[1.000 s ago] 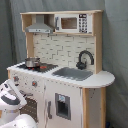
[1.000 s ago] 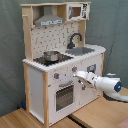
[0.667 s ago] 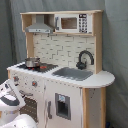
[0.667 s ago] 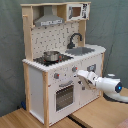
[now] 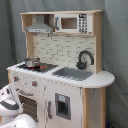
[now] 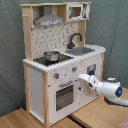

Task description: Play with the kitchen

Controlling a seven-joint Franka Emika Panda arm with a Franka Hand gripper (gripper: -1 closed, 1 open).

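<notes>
The kitchen [image 5: 60, 80] is a tall white and light-wood toy with a grey hood [image 5: 40, 25], a small microwave [image 5: 72, 22], a black faucet [image 5: 85, 57] and a grey sink [image 5: 74, 73]. A metal pot [image 5: 32, 62] stands on its black stovetop [image 6: 59, 59]. In the second exterior view the kitchen [image 6: 37, 85] fills the left and middle. My white arm comes in from the second exterior view's right. My gripper [image 6: 81, 80] is close to the front panel, just below the knobs [image 6: 74, 69] and beside the oven door [image 6: 65, 96]. In the first exterior view only the arm's white body [image 5: 9, 102] shows, at the lower left.
The kitchen stands on a wooden table [image 6: 95, 119]. A grey curtain [image 6: 10, 50] hangs behind it. A small door with a dark panel [image 5: 62, 106] sits right of the oven, under the sink.
The gripper has shifted slightly lower in front of the oven panel. The kitchen and the pot have not moved.
</notes>
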